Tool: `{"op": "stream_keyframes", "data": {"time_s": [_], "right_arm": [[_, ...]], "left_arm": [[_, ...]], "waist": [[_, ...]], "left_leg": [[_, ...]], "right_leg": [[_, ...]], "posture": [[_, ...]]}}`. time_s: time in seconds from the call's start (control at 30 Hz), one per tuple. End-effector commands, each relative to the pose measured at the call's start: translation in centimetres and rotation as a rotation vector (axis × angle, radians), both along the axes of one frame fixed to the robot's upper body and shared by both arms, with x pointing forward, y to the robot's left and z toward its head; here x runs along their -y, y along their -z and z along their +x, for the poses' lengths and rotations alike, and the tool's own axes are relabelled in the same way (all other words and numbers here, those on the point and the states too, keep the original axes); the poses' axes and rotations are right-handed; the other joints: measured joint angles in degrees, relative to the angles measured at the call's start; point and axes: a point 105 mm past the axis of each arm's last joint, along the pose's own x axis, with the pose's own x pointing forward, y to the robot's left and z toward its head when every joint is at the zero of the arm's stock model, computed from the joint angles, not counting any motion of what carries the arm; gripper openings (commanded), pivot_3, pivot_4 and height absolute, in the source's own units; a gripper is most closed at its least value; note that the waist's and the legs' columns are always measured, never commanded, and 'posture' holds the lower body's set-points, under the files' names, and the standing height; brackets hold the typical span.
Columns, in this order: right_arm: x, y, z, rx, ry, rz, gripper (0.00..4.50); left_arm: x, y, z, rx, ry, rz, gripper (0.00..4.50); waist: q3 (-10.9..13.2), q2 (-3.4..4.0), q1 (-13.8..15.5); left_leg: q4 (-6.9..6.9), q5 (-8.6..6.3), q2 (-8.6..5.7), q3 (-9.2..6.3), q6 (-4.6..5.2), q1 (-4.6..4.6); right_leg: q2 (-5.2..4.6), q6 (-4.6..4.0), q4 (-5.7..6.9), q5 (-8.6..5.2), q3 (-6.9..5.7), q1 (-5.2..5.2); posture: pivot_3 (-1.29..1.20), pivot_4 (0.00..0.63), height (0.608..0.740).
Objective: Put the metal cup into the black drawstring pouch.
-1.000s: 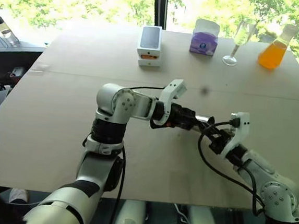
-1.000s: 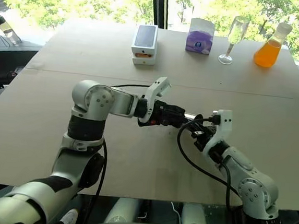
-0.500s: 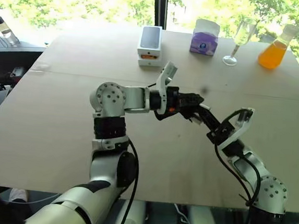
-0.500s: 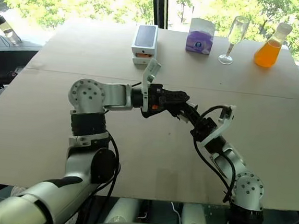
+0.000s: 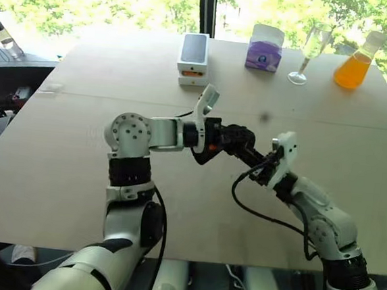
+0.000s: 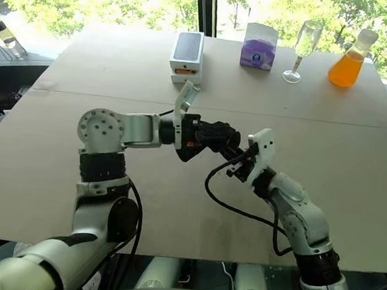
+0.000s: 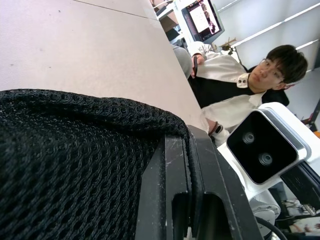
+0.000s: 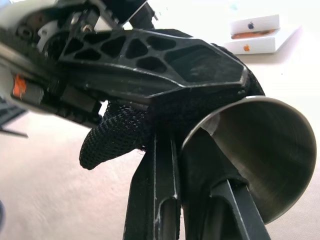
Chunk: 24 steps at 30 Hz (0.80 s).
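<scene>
Standing along the table's (image 5: 55, 173) far edge, left to right, are a black-topped white box (image 5: 193, 59), a purple tissue box (image 5: 265, 48), a wine glass (image 5: 310, 50) and an orange flask (image 5: 356, 63), all well clear of the arms. At mid-table the left gripper (image 5: 243, 137) is clamped on the black drawstring pouch (image 8: 117, 132). Just right of it, the right gripper (image 8: 200, 200) pinches the rim of the metal cup (image 8: 260, 150), which touches the pouch. Since a second ago both wrists have rolled and the right hand has drawn closer to the left.

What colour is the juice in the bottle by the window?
Orange. The flask of juice shows best in the left eye view.
</scene>
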Motion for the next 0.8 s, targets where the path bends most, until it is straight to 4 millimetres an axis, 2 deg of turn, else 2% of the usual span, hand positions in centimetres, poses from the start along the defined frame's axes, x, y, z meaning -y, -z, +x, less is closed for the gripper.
{"op": "stream_keyframes", "data": {"time_s": [0.03, 0.13, 0.27, 0.37, 0.5, 0.53, 0.63, 0.7, 0.8], "right_arm": [[-2.3, -0.8, -1.3, 0.234, -0.165, -0.165, 0.04], [-2.9, -0.5, -0.9, 0.357, -0.221, -0.274, 0.04], [-3.1, -1.1, -0.1, 0.508, -0.229, -0.359, 0.04], [-3.2, -0.5, -0.3, 0.553, -0.263, -0.418, 0.04], [-3.7, -0.8, -0.1, 0.437, -0.232, -0.300, 0.04], [-3.6, -1.1, 0.4, 0.367, -0.187, -0.218, 0.04], [-2.6, -0.8, 1.8, 0.158, -0.067, -0.030, 0.04], [-1.9, -0.1, 2.2, 0.066, -0.013, 0.039, 0.04], [-1.4, -0.3, 2.4, -0.015, 0.018, 0.148, 0.04]], "left_arm": [[1.7, -0.5, -1.0, 0.103, 0.088, 0.011, 0.00], [1.8, -0.8, -0.9, 0.160, 0.133, 0.042, 0.00], [1.0, -1.1, 0.2, 0.120, 0.110, 0.057, 0.00], [0.6, -1.7, 0.7, 0.106, 0.095, 0.031, 0.00], [1.0, -2.0, 0.2, 0.112, 0.124, 0.029, 0.00], [0.9, -1.9, -0.4, 0.105, 0.143, 0.029, 0.00], [0.1, -1.2, -2.1, 0.085, 0.170, 0.034, 0.00], [-0.4, -0.4, -3.1, 0.085, 0.179, 0.047, 0.00], [-0.7, 0.4, -4.0, 0.080, 0.186, 0.053, 0.00]], "waist": [[0.00, 0.00, 0.07], [0.01, 0.02, 0.03], [0.02, 0.03, 0.08], [0.02, 0.02, 0.10], [0.02, 0.03, -0.10], [0.02, 0.03, -0.16], [0.03, 0.04, -0.51], [0.03, 0.05, -0.87], [0.04, 0.06, -0.93]], "left_leg": [[0.00, 0.01, -0.01, 0.00, -0.01, 0.00], [0.00, 0.04, -0.04, -0.02, -0.06, 0.03], [-0.01, 0.08, -0.04, -0.08, -0.14, 0.03], [-0.01, 0.09, -0.05, -0.08, -0.14, 0.02], [-0.03, 0.09, -0.04, -0.11, -0.15, -0.01], [-0.04, 0.10, -0.03, -0.11, -0.17, 0.00], [-0.06, 0.13, 0.04, -0.14, -0.23, 0.00], [-0.12, 0.15, 0.05, -0.15, -0.25, 0.03], [-0.13, 0.15, 0.01, -0.18, -0.26, 0.02]], "right_leg": [[-0.01, 0.00, 0.00, 0.00, 0.00, 0.00], [-0.02, 0.00, 0.03, 0.00, -0.02, 0.01], [-0.01, -0.01, 0.04, 0.00, -0.06, 0.01], [-0.02, 0.00, 0.02, 0.00, -0.06, 0.01], [-0.03, 0.00, 0.00, 0.00, -0.10, 0.01], [-0.03, 0.00, 0.01, 0.00, -0.10, 0.01], [-0.03, -0.01, 0.03, 0.00, -0.13, 0.02], [-0.04, -0.02, 0.03, 0.00, -0.13, 0.02], [-0.13, -0.02, 0.03, 0.01, -0.16, 0.02]], "posture": [[0.00, 0.150, 0.737], [0.00, 0.150, 0.737], [0.00, 0.150, 0.737], [0.00, 0.150, 0.737], [0.00, 0.150, 0.737], [0.00, 0.150, 0.737], [0.00, 0.150, 0.737], [0.00, 0.150, 0.737], [0.00, 0.150, 0.737]]}}
